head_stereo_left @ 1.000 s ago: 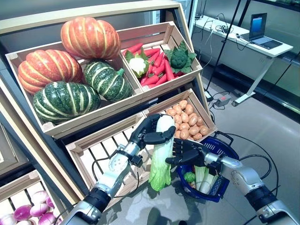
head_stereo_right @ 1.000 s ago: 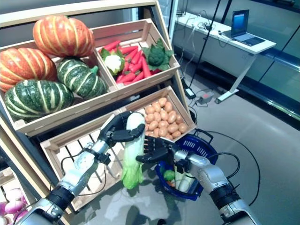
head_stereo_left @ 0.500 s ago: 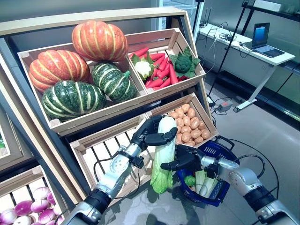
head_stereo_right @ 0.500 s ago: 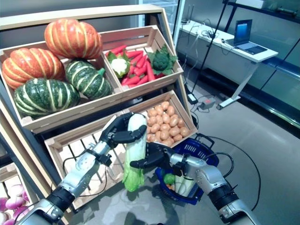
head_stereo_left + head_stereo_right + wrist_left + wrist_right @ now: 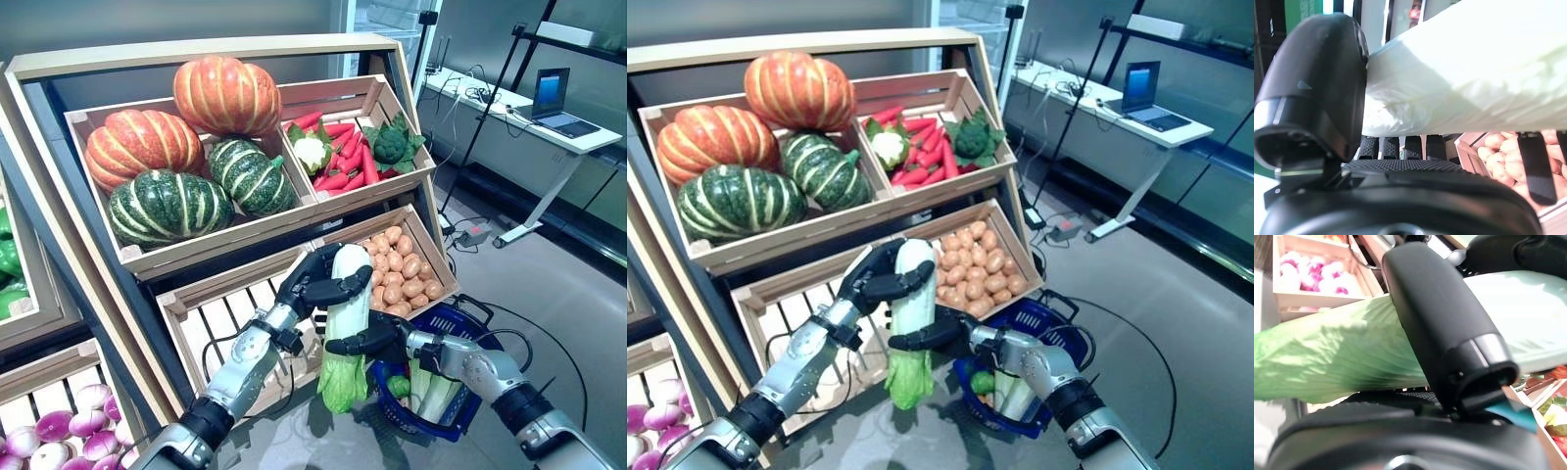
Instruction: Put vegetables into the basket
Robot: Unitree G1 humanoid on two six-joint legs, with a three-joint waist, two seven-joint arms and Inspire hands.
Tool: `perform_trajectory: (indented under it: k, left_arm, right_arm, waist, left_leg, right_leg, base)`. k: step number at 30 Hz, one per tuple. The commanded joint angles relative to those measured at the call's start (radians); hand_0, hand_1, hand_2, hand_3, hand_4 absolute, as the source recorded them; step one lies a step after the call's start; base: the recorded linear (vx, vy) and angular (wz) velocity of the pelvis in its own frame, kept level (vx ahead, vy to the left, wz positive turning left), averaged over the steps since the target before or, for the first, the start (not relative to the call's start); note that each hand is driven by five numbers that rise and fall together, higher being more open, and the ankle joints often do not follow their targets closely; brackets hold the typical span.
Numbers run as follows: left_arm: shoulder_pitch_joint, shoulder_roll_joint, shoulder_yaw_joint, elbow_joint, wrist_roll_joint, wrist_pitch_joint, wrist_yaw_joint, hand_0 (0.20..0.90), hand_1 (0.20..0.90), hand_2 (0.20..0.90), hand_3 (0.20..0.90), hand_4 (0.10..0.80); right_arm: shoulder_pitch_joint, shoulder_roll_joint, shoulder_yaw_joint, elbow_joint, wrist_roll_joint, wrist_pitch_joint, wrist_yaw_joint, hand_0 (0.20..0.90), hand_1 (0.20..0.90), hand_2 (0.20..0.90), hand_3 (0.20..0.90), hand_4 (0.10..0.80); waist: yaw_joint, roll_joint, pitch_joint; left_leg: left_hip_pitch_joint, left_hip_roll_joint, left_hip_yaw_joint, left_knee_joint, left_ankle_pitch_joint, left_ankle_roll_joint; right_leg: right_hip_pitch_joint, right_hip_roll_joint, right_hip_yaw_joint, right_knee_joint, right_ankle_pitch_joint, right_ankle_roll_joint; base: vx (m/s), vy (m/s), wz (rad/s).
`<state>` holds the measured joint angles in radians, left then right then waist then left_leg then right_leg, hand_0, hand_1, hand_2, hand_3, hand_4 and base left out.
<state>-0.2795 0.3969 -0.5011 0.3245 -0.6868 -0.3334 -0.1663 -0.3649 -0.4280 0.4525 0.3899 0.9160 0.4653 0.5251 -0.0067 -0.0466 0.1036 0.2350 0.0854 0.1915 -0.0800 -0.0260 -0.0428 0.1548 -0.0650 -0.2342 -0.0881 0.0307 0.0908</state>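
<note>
Napa cabbage [image 5: 345, 323] held upright, white stem up, green leaves down, in front of lower crates. Left hand [image 5: 315, 282] clenched around stem top. Right hand [image 5: 370, 336] open against cabbage mid-section, thumb across it in wrist view. Blue basket [image 5: 477, 329] on floor at 4 o'clock of cabbage, holding vegetables. Potato crate [image 5: 434, 257] at 2 o'clock of cabbage.

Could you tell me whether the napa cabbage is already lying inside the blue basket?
No, the napa cabbage hangs upright outside the blue basket, gripped by the left hand, the right hand still open against it.
</note>
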Motion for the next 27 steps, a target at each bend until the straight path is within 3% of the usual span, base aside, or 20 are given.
perform_trajectory:
  k: [1,9,18,20,27]
  left_arm:
    - [-0.081,-0.121,-0.062,-0.128,-0.116,-0.124,-0.101,0.3,0.3,0.3,0.3,0.4]
    - [-0.082,-0.118,-0.098,-0.162,-0.128,-0.111,-0.109,0.3,0.3,0.3,0.3,0.4]
    - [-0.087,-0.095,-0.083,-0.17,-0.093,-0.097,-0.097,0.3,0.3,0.3,0.3,0.4]
    - [-0.08,-0.081,-0.07,-0.177,-0.084,-0.081,-0.095,0.9,0.9,0.9,0.9,0.8]
    - [-0.064,-0.024,-0.008,-0.176,-0.04,-0.061,-0.065,0.9,0.9,0.9,0.9,0.8]
  right_arm:
    - [-0.162,0.136,0.006,0.061,0.179,-0.042,-0.016,0.3,0.3,0.3,0.3,0.4]
    - [-0.209,0.142,-0.024,0.145,0.2,-0.076,-0.036,0.3,0.3,0.3,0.3,0.4]
    - [-0.2,0.106,-0.047,0.166,0.162,-0.08,-0.048,0.3,0.3,0.3,0.3,0.4]
    - [-0.172,0.081,-0.054,0.168,0.146,-0.073,-0.057,0.3,0.3,0.3,0.3,0.4]
    - [-0.07,-0.01,-0.131,0.229,0.086,-0.077,-0.039,0.3,0.3,0.3,0.3,0.4]
  waist:
    - [0.026,-0.024,-0.062]
    - [0.04,-0.021,-0.061]
    - [0.033,-0.02,-0.064]
    - [0.027,-0.019,-0.064]
    - [0.014,-0.017,-0.056]
  left_leg:
    - [-0.045,-0.028,-0.001,-0.007,-0.041,0.004]
    - [-0.046,-0.028,-0.01,-0.007,-0.044,0.005]
    - [-0.044,-0.026,-0.008,-0.007,-0.045,0.005]
    - [-0.045,-0.024,-0.007,-0.007,-0.044,0.005]
    - [-0.048,-0.019,0.006,-0.007,-0.04,0.007]
  right_leg:
    - [0.02,-0.015,-0.003,0.001,-0.03,-0.005]
    - [0.024,-0.02,-0.013,0.001,-0.032,-0.004]
    - [0.021,-0.02,-0.005,0.001,-0.028,-0.003]
    - [0.018,-0.019,0.001,0.001,-0.027,-0.002]
    - [0.01,-0.017,0.01,0.001,-0.022,-0.002]
  base:
    - [-0.012,0.004,0.11]
    - [-0.019,0.001,0.1]
    - [-0.003,0.001,0.02]
    - [0.0,0.0,0.0]
    - [0.0,0.0,0.0]
